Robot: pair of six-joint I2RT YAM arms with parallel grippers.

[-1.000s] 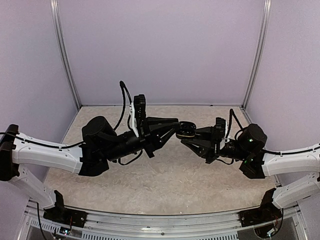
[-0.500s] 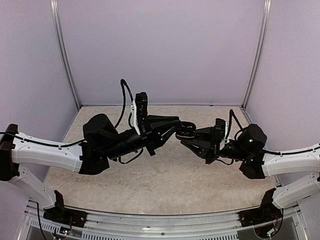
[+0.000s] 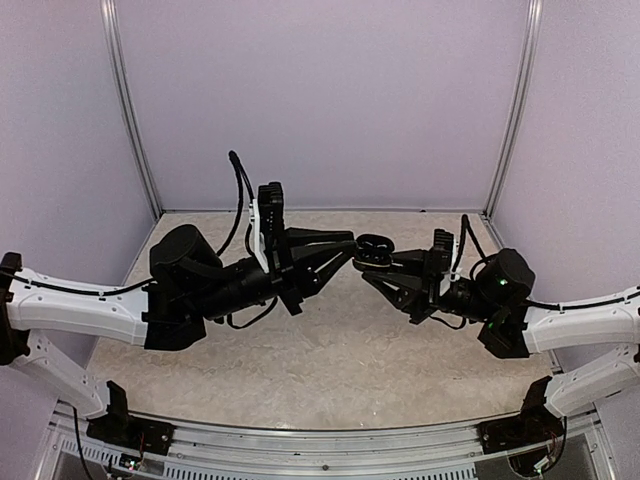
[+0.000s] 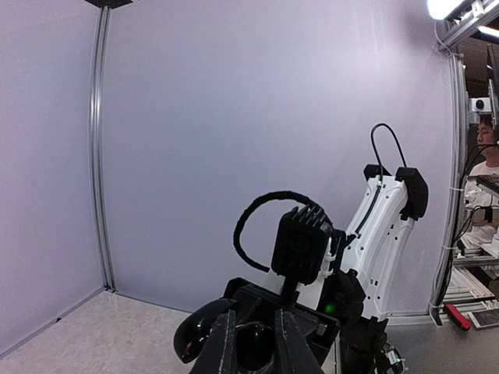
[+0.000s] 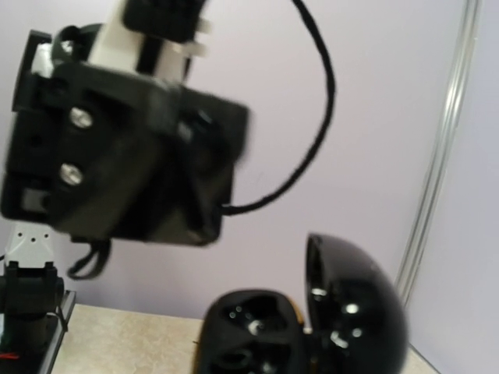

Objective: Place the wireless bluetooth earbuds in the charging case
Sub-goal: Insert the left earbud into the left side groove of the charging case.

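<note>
The black charging case (image 3: 372,248) hangs in mid-air above the table with its lid open, and my right gripper (image 3: 380,268) is shut on its body. In the right wrist view the case (image 5: 249,335) shows dark sockets, and its glossy lid (image 5: 359,312) stands up to the right. My left gripper (image 3: 350,252) reaches in from the left with its tips at the case. In the left wrist view its fingers (image 4: 221,343) stand close together, with the case's dark body in the narrow gap and the lid (image 4: 193,336) to their left. I can make out no earbuds.
Both arms meet over the middle of the beige speckled table (image 3: 330,350). Lilac walls with metal corner posts (image 3: 133,110) close the back and sides. The right arm's wrist camera block (image 4: 300,241) sits just beyond my left fingers. The left arm's black housing (image 5: 125,148) is blurred.
Both grippers have risen a little, and the case went up with them. The left arm's elbow has shifted left and slightly downward. Neither gripper's jaws have visibly changed.
</note>
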